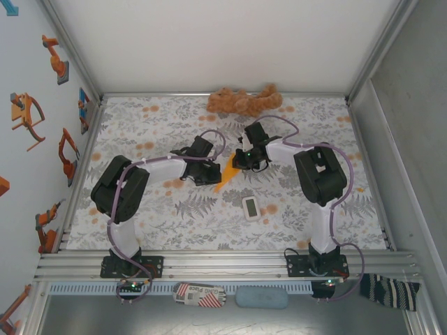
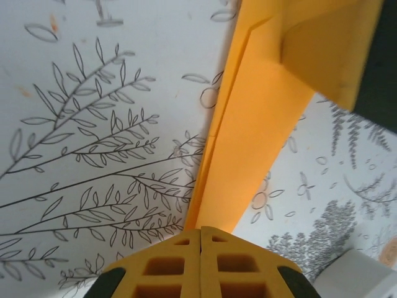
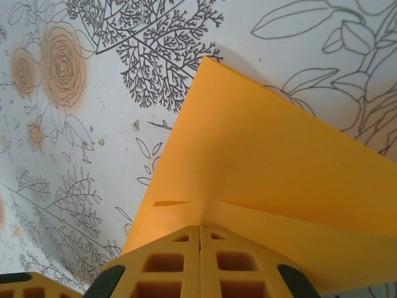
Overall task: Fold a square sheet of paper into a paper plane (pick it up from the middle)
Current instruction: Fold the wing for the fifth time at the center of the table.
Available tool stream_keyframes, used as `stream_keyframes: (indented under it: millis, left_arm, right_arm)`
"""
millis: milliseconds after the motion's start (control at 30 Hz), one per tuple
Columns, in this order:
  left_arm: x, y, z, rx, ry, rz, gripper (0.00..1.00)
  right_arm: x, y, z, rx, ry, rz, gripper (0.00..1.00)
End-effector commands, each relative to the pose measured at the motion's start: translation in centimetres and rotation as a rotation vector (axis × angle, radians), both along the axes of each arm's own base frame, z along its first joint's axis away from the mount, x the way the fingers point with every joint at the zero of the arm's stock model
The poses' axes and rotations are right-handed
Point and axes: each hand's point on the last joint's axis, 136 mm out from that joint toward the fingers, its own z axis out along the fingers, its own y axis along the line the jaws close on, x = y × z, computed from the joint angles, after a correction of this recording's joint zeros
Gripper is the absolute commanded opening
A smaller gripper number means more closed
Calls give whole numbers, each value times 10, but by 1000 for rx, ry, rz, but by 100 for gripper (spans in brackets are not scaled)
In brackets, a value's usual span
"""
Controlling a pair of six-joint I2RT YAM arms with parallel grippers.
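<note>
A white-walled enclosure surrounds a bench [image 1: 160,209] covered in grey-leaf and orange-flower print. At its centre is the narrow, pointed, folded orange paper plane [image 1: 227,172], pinched between both arms. The left fingers [image 2: 164,267] are clamped tight on its narrower part, and the right fingers [image 3: 164,264] are pressed together on its wider folded part.

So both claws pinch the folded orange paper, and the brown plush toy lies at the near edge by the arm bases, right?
No: the brown plush toy lies at the far edge, as the top view shows. The left gripper and right gripper do pinch the folded orange paper.
</note>
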Motion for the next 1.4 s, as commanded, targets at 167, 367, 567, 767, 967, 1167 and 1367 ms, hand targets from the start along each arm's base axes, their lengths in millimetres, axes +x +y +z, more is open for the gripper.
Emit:
stream_keyframes:
  millis: [167, 367, 567, 767, 967, 1167, 1367]
  left_arm:
    - [29, -25, 30, -132, -58, 106, 7]
    - [31, -33, 8, -127, -4, 116, 3]
    - [21, -47, -10, -161, 59, 57, 3]
    - [10, -26, -33, -21, 86, 76, 1]
    - [-6, -6, -55, 67, 118, 68, 1]
    - [-9, -6, -59, 92, 127, 44, 1]
    - [-3, -6, -57, 116, 111, 45, 1]
  right_arm:
    - [-18, 2, 6, 71, 19, 21, 4]
    - [-21, 5, 15, 100, 15, 24, 4]
    - [-21, 4, 9, 90, 15, 25, 4]
    - [-18, 2, 9, 84, -1, 10, 3]
    - [0, -5, 26, 73, -75, -7, 3]
    - [0, -9, 52, 109, -113, 23, 3]
    - [-3, -12, 38, 83, -80, 23, 3]
